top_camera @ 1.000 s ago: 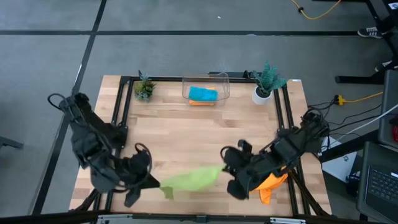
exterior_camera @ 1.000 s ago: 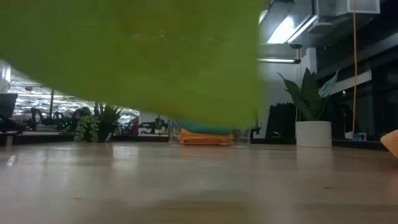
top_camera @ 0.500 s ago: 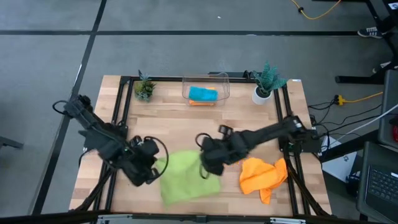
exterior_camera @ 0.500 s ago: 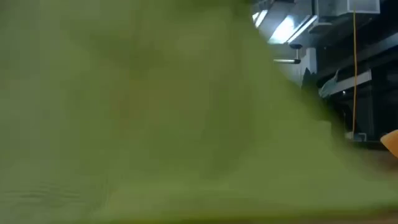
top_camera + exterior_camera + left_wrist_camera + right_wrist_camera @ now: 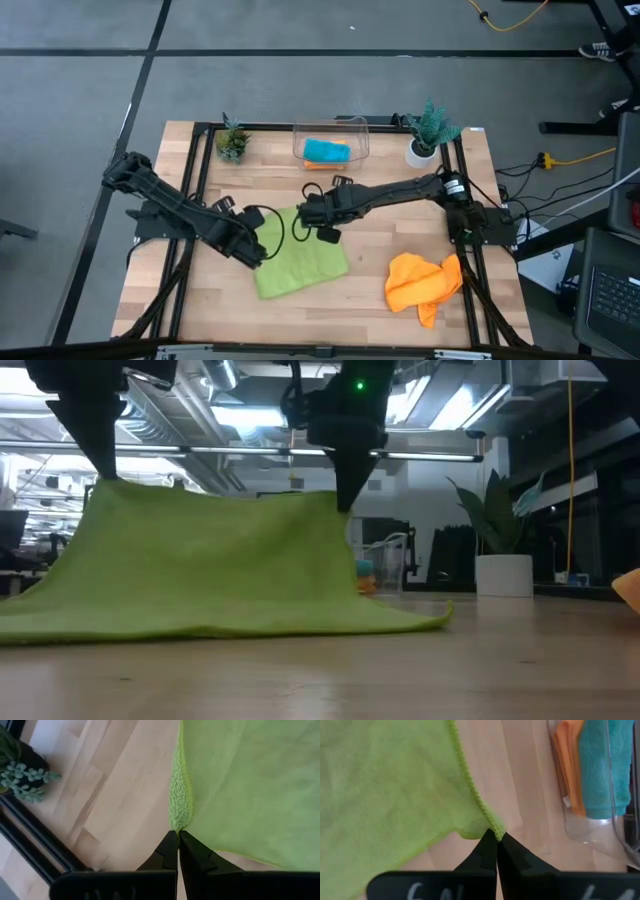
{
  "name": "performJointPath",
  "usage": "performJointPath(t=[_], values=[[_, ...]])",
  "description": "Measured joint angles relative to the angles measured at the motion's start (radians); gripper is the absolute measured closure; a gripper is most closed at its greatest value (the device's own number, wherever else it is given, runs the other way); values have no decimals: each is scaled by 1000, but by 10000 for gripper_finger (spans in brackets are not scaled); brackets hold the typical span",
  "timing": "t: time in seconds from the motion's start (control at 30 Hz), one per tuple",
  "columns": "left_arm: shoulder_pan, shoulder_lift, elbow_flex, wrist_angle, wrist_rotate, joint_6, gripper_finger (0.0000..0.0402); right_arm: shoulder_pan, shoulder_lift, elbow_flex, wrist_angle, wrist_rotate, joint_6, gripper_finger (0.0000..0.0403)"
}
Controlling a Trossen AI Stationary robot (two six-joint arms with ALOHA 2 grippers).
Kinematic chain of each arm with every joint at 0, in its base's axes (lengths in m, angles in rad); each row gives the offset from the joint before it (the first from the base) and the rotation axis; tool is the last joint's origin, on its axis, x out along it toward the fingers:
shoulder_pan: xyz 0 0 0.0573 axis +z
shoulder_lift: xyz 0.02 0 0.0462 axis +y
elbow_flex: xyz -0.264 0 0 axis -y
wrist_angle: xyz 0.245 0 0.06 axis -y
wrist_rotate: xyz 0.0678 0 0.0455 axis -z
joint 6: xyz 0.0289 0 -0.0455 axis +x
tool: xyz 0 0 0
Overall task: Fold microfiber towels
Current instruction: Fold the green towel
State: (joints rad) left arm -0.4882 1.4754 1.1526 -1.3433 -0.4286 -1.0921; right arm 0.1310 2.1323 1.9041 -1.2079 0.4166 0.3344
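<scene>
A lime green towel (image 5: 300, 262) is held up by its two far corners, while its near part lies spread on the wooden table (image 5: 400, 200). My left gripper (image 5: 258, 243) is shut on the far left corner and my right gripper (image 5: 305, 212) on the far right corner. In the low view the towel (image 5: 215, 565) slopes down from my left gripper (image 5: 100, 478) and my right gripper (image 5: 343, 500) to its near edge on the table. A crumpled orange towel (image 5: 425, 283) lies at the near right. A teal towel (image 5: 326, 150) lies on an orange one in the clear bin (image 5: 332, 128). My left gripper pinches the green towel's far left corner (image 5: 179, 822) between its fingertips, coming steeply from above. That corner is lifted, and the towel slopes down to the table. My right gripper pinches the far right corner (image 5: 492, 826) at its hemmed edge, also steeply from above. The far edge between the two holds runs nearly straight.
The clear bin (image 5: 385, 565) stands at the far middle, with a small potted plant (image 5: 232, 140) to its left and another in a white pot (image 5: 430, 128) to its right. Black frame rails (image 5: 195, 170) run along the table's sides. Bare wood lies between towel and bin.
Both grippers have gone down and toward the far edge, tipping steeply downward, still shut on the green towel. The towel, earlier lifted and stretched near the front edge, has swung forward. Its near part now lies spread on the table, with the far edge still raised.
</scene>
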Motion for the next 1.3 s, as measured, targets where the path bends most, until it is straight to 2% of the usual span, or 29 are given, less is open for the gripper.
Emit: performJointPath(t=[0.13,0.33,0.47,0.7,1.0,1.3], values=[[-28,-1,0,55,3,-10,402,24,-1,-1,1,-17,2,403],[-106,-1,-7,231,11,-51,402,117,-4,-8,11,-30,32,403],[-157,3,-27,288,33,-89,402,179,-3,-14,16,-29,66,403],[-241,97,-39,379,82,-122,401,265,14,-79,95,-21,78,403],[-321,182,-39,499,95,-191,402,334,16,-236,185,-63,111,403],[-329,221,-39,636,99,-153,399,350,16,-241,252,-79,107,392]])
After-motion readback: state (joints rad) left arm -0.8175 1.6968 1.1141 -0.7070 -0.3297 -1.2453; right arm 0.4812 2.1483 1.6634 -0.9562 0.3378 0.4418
